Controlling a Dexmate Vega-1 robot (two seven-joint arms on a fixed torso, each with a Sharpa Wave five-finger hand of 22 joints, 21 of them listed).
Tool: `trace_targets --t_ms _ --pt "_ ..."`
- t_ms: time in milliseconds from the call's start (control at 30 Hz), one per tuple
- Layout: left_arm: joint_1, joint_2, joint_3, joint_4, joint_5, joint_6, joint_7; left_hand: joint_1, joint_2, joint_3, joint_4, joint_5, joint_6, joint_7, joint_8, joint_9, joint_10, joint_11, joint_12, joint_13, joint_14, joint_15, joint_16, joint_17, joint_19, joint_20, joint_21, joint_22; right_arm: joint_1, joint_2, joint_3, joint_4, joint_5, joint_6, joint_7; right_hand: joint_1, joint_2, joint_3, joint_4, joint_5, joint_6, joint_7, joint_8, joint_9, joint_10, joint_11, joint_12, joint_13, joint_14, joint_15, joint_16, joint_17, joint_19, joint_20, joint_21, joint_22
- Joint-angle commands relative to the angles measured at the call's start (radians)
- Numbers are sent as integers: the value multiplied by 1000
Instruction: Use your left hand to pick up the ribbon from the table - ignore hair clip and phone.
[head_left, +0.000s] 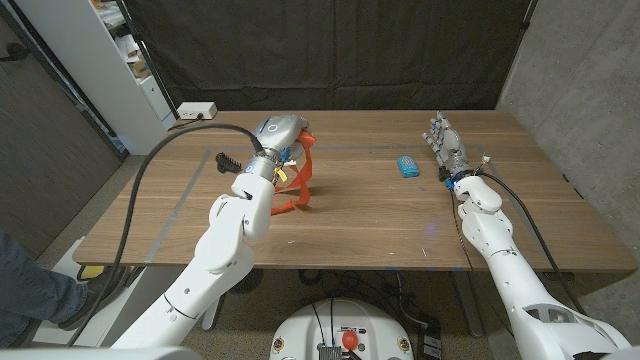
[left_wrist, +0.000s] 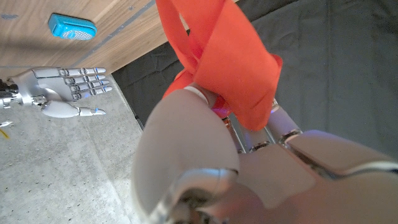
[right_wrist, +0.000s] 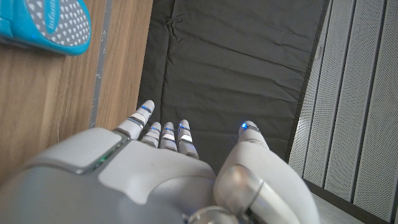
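The left hand (head_left: 277, 135) grips the orange ribbon (head_left: 300, 178), which hangs straight down below it, its tail seemingly just brushing the surface (head_left: 380, 220).

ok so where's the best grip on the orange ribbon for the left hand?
The bunched loops at its top, coming level from the side. The left hand grips the orange ribbon there. In the left wrist view the folds bulge out past the fingers, giving bulk to close on. The flat tails hang limp toward the table and would probably slip or fold in a grip.
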Motion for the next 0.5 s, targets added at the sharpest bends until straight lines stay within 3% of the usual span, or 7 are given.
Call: trace_targets --t_ms 33,500 --pt "-5 -4 -15 -22 28 -9 13 -12 1 12 -1 10 6 0 5 4 11 0 -9 7 21 -39 -5 8 1 0 13 2 -1 0 -4 -1 -3 3 -7 -1 11 4 -6 -1 7 3 3 6 6 6 9 5 0 1 5 2 8 -2 -2 2" --pt "-16 -13 -26 -38 47 -19 12 -21 -5 28 -2 16 6 -5 7 4 20 -3 -25 18 31 -44 -8 20 0 -5 31 0 -2 -1 -4 -9 -3 -2 -11 -1 12 3 -7 -1 8 4 3 6 6 6 8 5 -1 1 4 2 8 -1 -2 2"
